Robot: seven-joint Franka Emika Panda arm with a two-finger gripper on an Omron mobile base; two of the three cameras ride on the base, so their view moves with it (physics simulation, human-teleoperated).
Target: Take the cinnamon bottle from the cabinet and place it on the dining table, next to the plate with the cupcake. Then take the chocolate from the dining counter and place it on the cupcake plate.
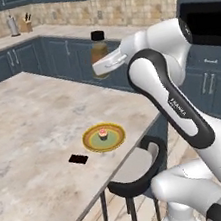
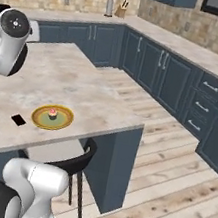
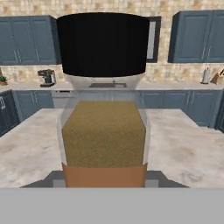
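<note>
Left base view gives you the cinnamon bottle (image 1: 99,54) upright in the air, black cap on top, above the far edge of the dining table (image 1: 29,130) and well clear of its marbled top. The gripper (image 1: 106,62) is clenched on the bottle's lower body, reaching in from 3 o'clock. In the hand view the bottle (image 3: 103,105) stands right in front of you, brown powder below a clear neck.

Down at 6 o'clock from the bottle, near the table's near edge, you see the plate (image 1: 104,137) with the cupcake (image 1: 103,133) at its centre. The chocolate (image 1: 78,159) lies flat on the stone at 8 o'clock from the plate, near it but apart.

A black stool (image 1: 137,171) stands under the table edge, at 5 o'clock from the plate.
</note>
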